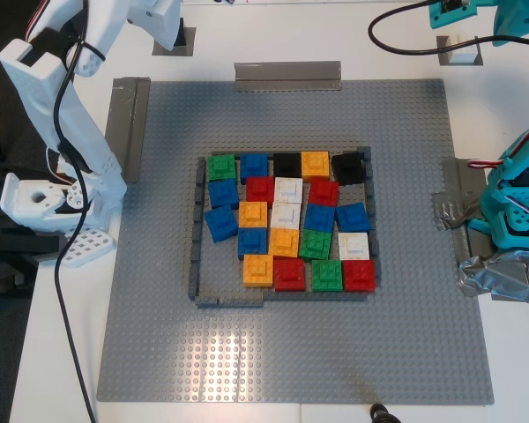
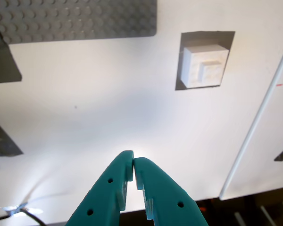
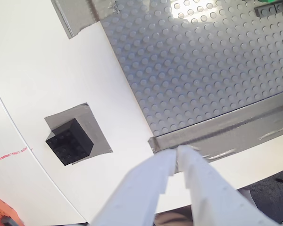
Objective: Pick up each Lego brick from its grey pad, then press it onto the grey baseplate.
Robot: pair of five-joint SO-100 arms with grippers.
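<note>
Grey studded baseplate (image 1: 159, 308) fills the middle of the exterior view, carrying twenty-two bricks (image 1: 286, 215) by my count: six blue, four red, four orange, three green, three white, two black. My first pincer (image 2: 133, 165) is closed and empty near a white brick (image 2: 203, 65) on its pad. My second pincer (image 3: 176, 153) is closed and empty near a black brick (image 3: 69, 140) on its pad.

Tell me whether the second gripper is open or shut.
Shut and empty: my second gripper has its white tips touching, nothing between them, above the table edge.
</note>
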